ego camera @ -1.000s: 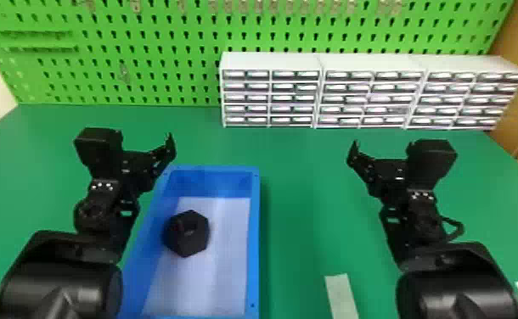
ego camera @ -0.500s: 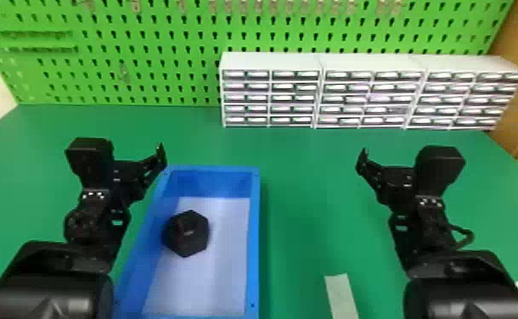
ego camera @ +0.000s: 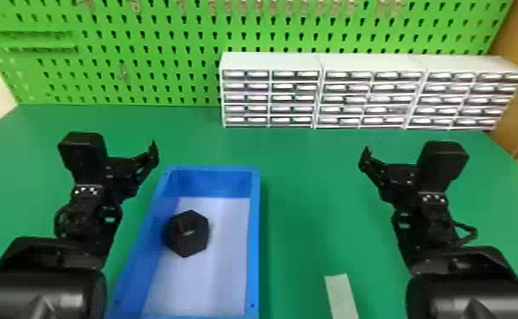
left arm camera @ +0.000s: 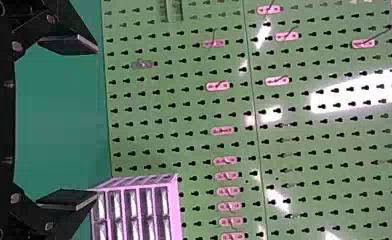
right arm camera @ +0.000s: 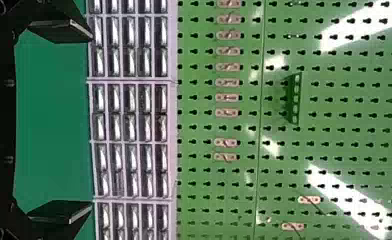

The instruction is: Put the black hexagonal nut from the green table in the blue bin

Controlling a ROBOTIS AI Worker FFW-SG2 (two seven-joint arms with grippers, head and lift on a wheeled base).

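One black hexagonal nut – chunky and dull, its corners distinct, a small grey glint near the middle – lies inside the blue bin toward its left wall, while the left gripper and right gripper have fingers spread wide, empty.

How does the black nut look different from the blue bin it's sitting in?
The black nut is six-sided, while the blue bin is a long rectangle. The nut is far smaller; the bin is big enough to hold it with room to spare. The nut is dark all over, the bin blue with a paler floor. Both have straight sides.
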